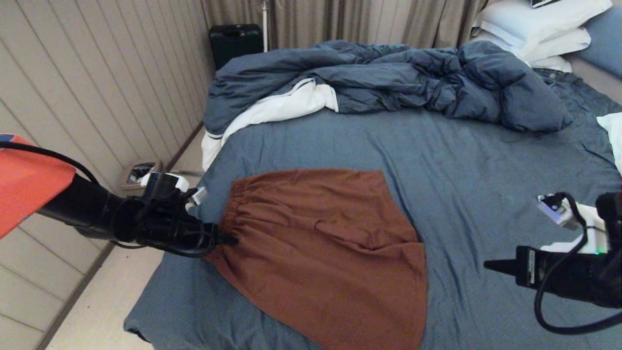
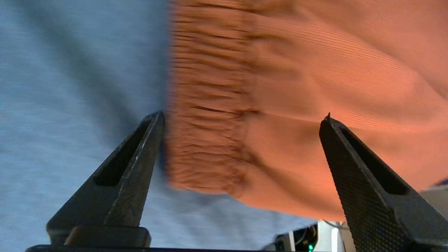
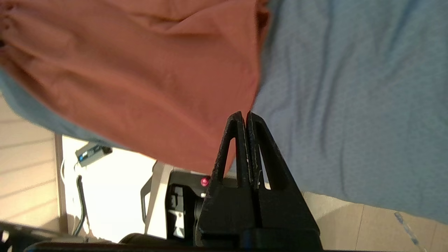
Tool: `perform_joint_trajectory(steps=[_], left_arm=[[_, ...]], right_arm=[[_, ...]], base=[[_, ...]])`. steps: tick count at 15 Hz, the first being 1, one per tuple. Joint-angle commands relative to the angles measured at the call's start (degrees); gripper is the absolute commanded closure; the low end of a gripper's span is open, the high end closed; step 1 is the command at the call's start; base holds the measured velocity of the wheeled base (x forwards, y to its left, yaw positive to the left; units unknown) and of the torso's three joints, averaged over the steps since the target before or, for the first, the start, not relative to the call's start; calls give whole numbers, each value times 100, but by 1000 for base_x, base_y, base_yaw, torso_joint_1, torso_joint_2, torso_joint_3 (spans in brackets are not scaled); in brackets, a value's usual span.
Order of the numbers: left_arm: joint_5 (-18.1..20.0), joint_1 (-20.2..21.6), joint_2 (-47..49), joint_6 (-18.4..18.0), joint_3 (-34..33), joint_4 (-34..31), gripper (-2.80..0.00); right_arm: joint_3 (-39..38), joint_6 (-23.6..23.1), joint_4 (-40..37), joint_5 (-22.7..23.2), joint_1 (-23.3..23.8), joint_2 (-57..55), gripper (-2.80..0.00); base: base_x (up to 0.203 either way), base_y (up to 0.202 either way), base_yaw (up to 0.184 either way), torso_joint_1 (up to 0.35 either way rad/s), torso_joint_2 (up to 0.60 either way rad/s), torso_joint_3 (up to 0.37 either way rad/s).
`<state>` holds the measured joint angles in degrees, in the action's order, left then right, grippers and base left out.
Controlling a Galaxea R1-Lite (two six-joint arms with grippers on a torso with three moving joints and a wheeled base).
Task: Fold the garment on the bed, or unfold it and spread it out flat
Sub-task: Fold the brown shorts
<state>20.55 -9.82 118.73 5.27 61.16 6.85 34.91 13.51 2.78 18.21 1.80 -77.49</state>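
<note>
The rust-brown garment [image 1: 320,248] lies folded in half on the bed's slate-blue sheet [image 1: 486,170], gathered waistband toward the left, hem toward the right. No drawstring or white mark shows. My left gripper [image 1: 229,238] is at the near end of the waistband. In the left wrist view the left gripper [image 2: 241,117] is open wide, with the waistband [image 2: 206,105] lying between its fingers and nothing pinched. My right gripper [image 1: 491,265] hovers to the right of the garment, apart from it. The right wrist view shows the right gripper [image 3: 245,114] shut and empty beside the garment's edge [image 3: 140,70].
A rumpled dark blue duvet [image 1: 388,78] with white lining fills the far half of the bed, and white pillows [image 1: 534,24] are stacked at the far right. A white cloth [image 1: 613,136] lies at the right edge. A black suitcase [image 1: 235,41] and a bin [image 1: 138,172] stand on the floor to the left.
</note>
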Motion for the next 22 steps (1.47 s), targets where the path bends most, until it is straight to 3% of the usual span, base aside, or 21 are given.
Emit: perform_joint_trajectory(steps=[1, 5, 11, 12, 22], left_arm=[[10, 201, -67, -103, 55, -36, -280], [10, 323, -70, -280, -70, -45, -280], [36, 183, 458, -281, -306, 298, -280], [39, 164, 470, -276, -322, 328, 0], [89, 59, 473, -217, -403, 779, 0]], right_arm=[[-28, 10, 29, 26, 84, -21, 0], [-90, 3, 29, 121, 92, 14, 0], [-222, -32, 337, 138, 93, -3, 0], [-229, -32, 337, 130, 93, -3, 0], [-251, 68, 178, 332, 121, -48, 0]], base=[[0, 0, 0, 0, 0, 0], [0, 0, 0, 0, 0, 0], [0, 0, 0, 0, 0, 0], [0, 0, 0, 0, 0, 0], [0, 0, 0, 0, 0, 0]])
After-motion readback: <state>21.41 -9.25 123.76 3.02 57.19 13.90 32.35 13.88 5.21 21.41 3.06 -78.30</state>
